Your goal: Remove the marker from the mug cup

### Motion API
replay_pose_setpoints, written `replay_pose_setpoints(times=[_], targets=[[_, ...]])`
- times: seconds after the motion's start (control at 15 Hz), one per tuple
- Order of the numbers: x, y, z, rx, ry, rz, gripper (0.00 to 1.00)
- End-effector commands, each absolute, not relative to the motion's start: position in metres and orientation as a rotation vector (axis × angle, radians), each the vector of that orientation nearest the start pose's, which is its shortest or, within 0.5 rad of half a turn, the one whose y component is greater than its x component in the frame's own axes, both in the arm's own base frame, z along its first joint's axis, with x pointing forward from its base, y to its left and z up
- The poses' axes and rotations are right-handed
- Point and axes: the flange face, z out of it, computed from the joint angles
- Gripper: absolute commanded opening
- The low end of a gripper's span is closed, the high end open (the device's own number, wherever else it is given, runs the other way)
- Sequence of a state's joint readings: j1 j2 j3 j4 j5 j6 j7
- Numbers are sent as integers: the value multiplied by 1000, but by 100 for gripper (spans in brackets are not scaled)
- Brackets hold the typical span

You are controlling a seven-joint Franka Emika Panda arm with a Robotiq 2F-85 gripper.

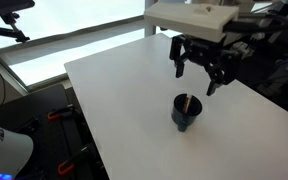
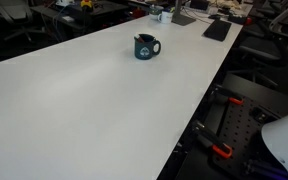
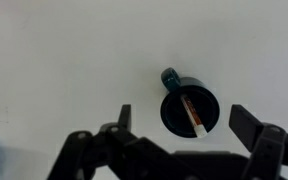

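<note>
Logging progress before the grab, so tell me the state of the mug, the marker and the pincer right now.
mug cup: upright, marker inside.
marker: leaning inside the mug cup, not gripped.
pincer: open, above the mug cup, holding nothing.

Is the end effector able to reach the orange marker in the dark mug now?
Probably yes: the open end effector hovers above the dark round mug, whose thin orange-brown marker leans uncovered.

Black gripper (image 1: 196,78), boxy white wrist housing (image 1: 189,18), dark blocky fingers (image 3: 246,122).
</note>
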State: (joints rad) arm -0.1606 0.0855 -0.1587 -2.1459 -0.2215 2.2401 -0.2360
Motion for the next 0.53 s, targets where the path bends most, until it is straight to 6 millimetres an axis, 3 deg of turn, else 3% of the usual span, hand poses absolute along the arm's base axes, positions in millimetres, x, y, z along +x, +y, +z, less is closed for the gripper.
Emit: replay_pose_setpoints(times=[0.0, 0.07, 0.13, 0.27, 0.47], targets=[[567, -193, 342, -3257, -236, 108, 100], [574, -195, 336, -3240, -261, 119, 100], [554, -190, 342, -3272, -204, 99, 100], [561, -192, 330, -3266, -213, 122, 100], [560, -193, 333, -3267, -211, 112, 100]])
